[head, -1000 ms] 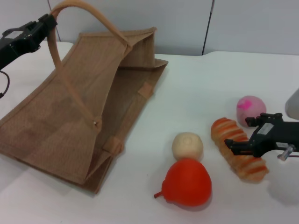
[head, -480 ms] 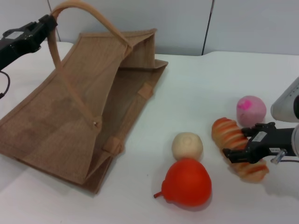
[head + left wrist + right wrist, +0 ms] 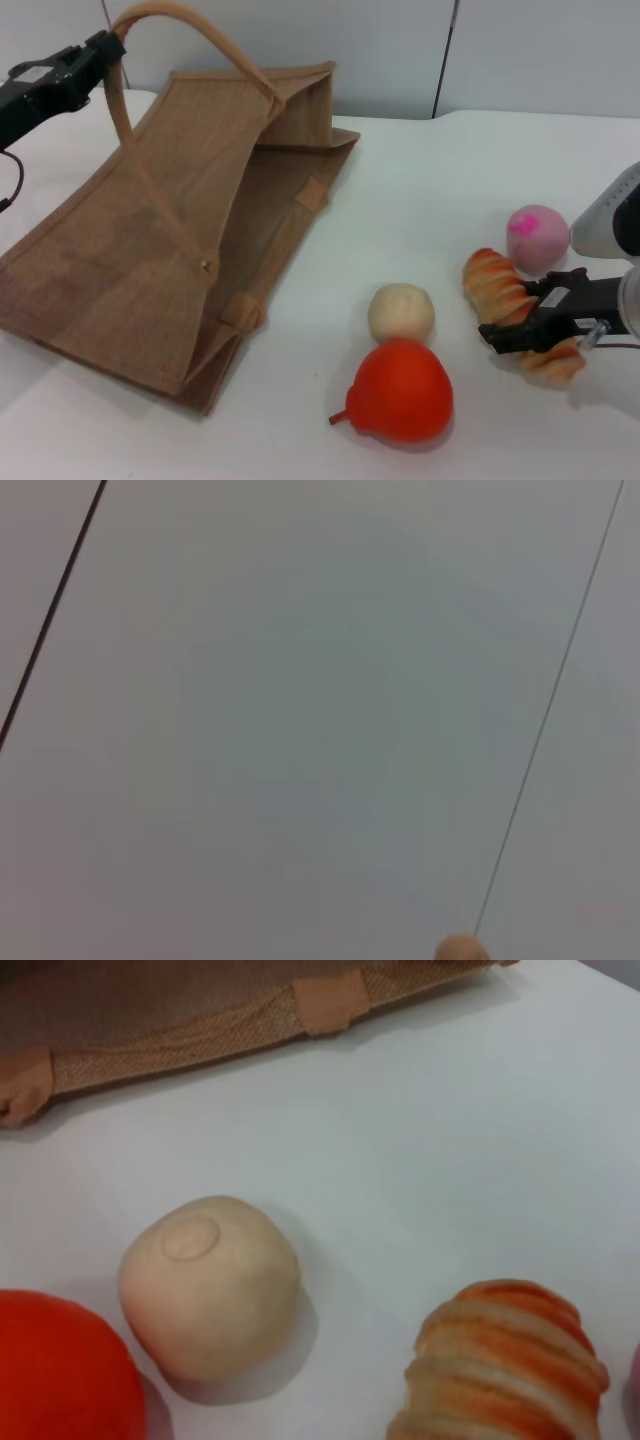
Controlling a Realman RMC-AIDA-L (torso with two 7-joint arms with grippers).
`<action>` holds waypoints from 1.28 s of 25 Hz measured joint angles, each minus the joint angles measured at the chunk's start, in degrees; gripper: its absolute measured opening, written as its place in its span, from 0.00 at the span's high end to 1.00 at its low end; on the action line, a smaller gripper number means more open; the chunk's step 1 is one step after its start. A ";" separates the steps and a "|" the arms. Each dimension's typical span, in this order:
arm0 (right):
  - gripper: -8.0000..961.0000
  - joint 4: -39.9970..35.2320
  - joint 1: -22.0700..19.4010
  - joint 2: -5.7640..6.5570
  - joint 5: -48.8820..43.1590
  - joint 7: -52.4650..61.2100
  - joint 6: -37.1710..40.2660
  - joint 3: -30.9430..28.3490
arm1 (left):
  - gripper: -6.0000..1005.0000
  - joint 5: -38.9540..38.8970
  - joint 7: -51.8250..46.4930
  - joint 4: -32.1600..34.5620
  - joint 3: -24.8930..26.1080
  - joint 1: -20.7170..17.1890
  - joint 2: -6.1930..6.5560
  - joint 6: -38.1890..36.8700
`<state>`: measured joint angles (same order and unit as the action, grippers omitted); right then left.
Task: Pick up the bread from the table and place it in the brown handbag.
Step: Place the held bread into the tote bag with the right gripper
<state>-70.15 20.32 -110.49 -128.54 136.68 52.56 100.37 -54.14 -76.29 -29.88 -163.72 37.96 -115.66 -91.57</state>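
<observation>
The bread (image 3: 497, 287) is a ridged orange-and-cream loaf lying at the right of the white table (image 3: 420, 180). Its end also shows in the right wrist view (image 3: 505, 1365). My right gripper (image 3: 522, 312) is open across the loaf's middle, one finger on each side. The brown handbag (image 3: 180, 230) is a large jute tote lying on the left with its mouth facing right; its edge shows in the right wrist view (image 3: 200, 1000). My left gripper (image 3: 103, 48) is shut on the tote's upper handle (image 3: 190, 25) and holds it raised at the far left.
A round cream bun (image 3: 401, 311) and a red pear-shaped fruit (image 3: 400, 392) lie between the bread and the bag. A pink ball (image 3: 537, 235) sits just behind the bread. The left wrist view shows only wall and a tip of the handle (image 3: 460, 948).
My right gripper lowered onto the bread, still open, and the loaf shifted a little to the right and turned with it. The left arm and the bag have not moved.
</observation>
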 joint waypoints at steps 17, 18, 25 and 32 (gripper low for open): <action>0.25 -0.54 0.16 0.01 0.16 0.00 0.75 -0.67 | 0.88 0.00 0.00 0.00 -0.09 0.01 -0.09 0.15; 0.26 -0.54 0.16 0.06 0.19 -0.01 0.78 -0.73 | 0.88 0.00 0.00 0.00 -0.10 0.01 -0.09 0.17; 0.32 -0.52 0.31 0.10 0.11 -0.35 2.04 -1.57 | 0.88 0.00 0.00 0.00 -0.11 0.08 -0.17 0.61; 0.36 -1.01 0.33 0.10 0.19 -0.83 2.13 -1.59 | 0.88 0.00 0.00 0.00 -0.11 0.11 -0.18 0.71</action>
<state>-71.15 20.65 -110.39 -128.35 135.84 54.69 98.78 -54.14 -76.29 -29.88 -163.83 38.06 -115.84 -90.87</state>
